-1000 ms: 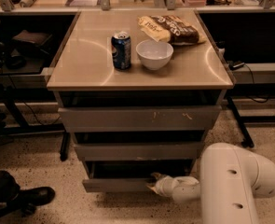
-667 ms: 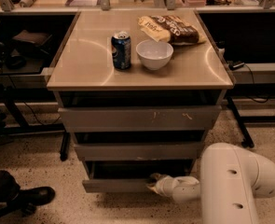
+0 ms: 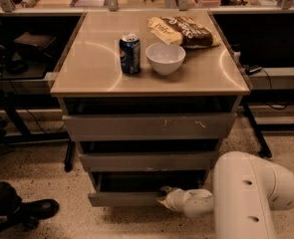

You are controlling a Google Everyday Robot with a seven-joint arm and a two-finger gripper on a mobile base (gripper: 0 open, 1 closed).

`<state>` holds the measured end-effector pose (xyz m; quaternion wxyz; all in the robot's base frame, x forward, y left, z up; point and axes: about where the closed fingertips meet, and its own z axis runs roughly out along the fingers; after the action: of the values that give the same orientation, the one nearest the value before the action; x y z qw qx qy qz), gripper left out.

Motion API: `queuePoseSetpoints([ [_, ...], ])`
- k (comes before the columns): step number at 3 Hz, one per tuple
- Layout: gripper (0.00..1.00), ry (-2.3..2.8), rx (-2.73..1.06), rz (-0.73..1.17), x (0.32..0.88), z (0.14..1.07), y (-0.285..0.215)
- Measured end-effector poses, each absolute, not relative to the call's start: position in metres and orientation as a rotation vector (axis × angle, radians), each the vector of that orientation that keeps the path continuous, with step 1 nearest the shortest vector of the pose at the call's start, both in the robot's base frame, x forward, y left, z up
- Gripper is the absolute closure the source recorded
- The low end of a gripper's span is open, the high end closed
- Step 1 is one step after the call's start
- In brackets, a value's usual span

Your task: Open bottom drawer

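Observation:
The bottom drawer (image 3: 124, 198) is the lowest, narrowest grey front of three in the cabinet. It stands pulled out a little, with a dark gap above its front. My gripper (image 3: 162, 196) sits just right of the middle of that drawer's top edge, reaching in from the white arm (image 3: 246, 193) at lower right. The fingertips are against the drawer front.
The mid drawer (image 3: 146, 161) and the top drawer (image 3: 149, 127) with pale scratches sit above. On the cabinet top (image 3: 96, 68) stand a blue can (image 3: 130, 54), a white bowl (image 3: 165, 58) and a snack bag (image 3: 181, 31). A dark shoe (image 3: 34, 209) is at lower left.

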<state>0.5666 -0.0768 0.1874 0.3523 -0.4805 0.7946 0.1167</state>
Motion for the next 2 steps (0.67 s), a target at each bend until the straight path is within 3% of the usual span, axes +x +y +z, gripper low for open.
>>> queuePoseSetpoints([
  [2,1.0,2.076,-1.251,0.302,0.5562,0.1866,-0.0827],
])
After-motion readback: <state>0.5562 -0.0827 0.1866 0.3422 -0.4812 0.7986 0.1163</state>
